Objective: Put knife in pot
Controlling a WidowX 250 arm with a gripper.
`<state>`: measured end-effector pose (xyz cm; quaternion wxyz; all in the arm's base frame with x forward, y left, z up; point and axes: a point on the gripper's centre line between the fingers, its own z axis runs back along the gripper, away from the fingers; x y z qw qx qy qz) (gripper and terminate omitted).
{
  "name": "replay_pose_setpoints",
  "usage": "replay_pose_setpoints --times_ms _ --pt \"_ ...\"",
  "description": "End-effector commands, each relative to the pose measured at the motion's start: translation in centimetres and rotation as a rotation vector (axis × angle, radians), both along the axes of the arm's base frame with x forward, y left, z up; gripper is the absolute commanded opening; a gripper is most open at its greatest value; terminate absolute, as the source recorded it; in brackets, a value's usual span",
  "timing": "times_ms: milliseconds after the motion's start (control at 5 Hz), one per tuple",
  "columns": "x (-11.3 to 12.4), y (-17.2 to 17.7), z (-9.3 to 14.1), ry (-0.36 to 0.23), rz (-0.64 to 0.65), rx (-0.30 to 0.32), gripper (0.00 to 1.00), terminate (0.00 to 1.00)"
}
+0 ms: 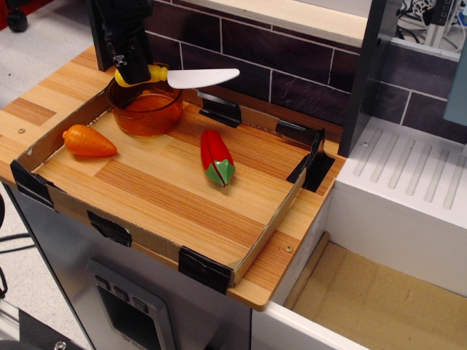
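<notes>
Below the pincer (136, 73), clamped on the knife (191, 76) handle, sits the pot (146, 111), nothing visible inside; blade sticks out sideways. Carrot (87, 141) and pepper (216, 158) lie nearer the camera on the wooden tray (168, 200).

Pot (147, 109): I see it in the tray's (266, 233) far-left corner, standing on the tray floor.
Knife (186, 76): held level above the pot's far rim, handle end over the pot, blade reaching right past the rim.
Gripper (133, 69): directly above the pot, clamped on the knife's handle.
Carrot (87, 141): I find it lying in front-left of the pot, near it, apart.
Pepper (217, 158): mid-tray, right of the pot, well apart.
Wall (292, 58): behind the tray.
</notes>
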<state>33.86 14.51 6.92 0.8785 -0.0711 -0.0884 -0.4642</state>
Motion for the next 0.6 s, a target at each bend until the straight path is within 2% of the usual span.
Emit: replay_pose_setpoints --times_ms 0,200,400 --pt "0.54 2.66 1.56 -0.032 0.093 0.053 1.00 0.00" --pt "0.53 2.60 1.67 -0.022 0.098 0.059 1.00 0.00" --pt "0.15 2.17 2.38 -0.054 0.071 0.071 1.00 0.00"
